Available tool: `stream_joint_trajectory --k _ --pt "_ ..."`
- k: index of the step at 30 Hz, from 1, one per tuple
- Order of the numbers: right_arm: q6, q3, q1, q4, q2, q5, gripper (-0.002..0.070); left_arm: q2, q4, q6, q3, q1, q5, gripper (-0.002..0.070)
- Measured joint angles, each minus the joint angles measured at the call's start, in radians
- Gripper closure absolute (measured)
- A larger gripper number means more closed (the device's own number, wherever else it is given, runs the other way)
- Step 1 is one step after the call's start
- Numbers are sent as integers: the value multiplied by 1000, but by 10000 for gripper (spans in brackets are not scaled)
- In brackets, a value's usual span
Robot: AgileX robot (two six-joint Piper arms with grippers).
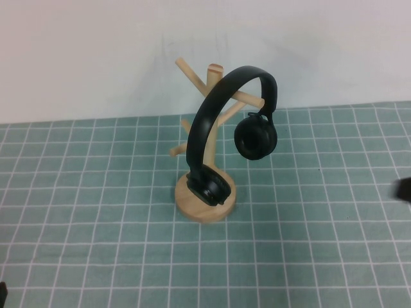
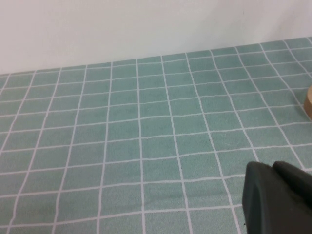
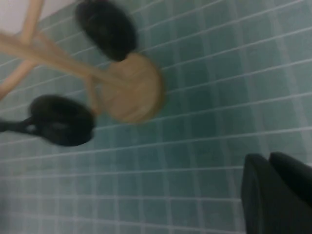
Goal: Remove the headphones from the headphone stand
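headphones [image 1: 221,122] hang on headphone stand [image 1: 204,202] | left tool [image 2: 278,195], right tool [image 3: 275,192] apparently apart

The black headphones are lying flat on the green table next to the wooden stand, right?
Not quite. The high view shows the headphones hanging on the stand, headband over its pegs, both ear cups clear of the round base. The table is green. The left gripper and right gripper are both away from them, at the table's edges.

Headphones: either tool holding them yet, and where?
No. Headphones hang on the stand; left tool and right tool are away from them, holding nothing.
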Motion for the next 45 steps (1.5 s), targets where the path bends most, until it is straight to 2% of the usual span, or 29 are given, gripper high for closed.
stream_joint_trajectory --k 4,8,10,13,16,18,22,25,30,45 --pt "-401 21 82 451 98 -8 685 0 0 0 0 0 0 681" --pt "-725 23 224 832 183 -70 685 0 0 0 0 0 0 681" --pt "-828 18 300 931 216 -124 685 0 0 0 0 0 0 681" --pt "-906 -5 411 979 265 -190 683 0 0 0 0 0 0 681" --pt "-936 -56 477 992 315 -201 646 0 0 0 0 0 0 681" --pt "-934 -96 497 996 339 -203 588 0 0 0 0 0 0 681" --pt "-866 -179 506 1000 382 -223 418 0 0 0 0 0 0 681" --pt "-808 -226 506 1004 411 -227 350 0 0 0 0 0 0 681" --pt "-757 -267 506 1006 459 -225 324 0 0 0 0 0 0 681" --pt "-735 -345 506 1006 548 -234 321 0 0 0 0 0 0 681"
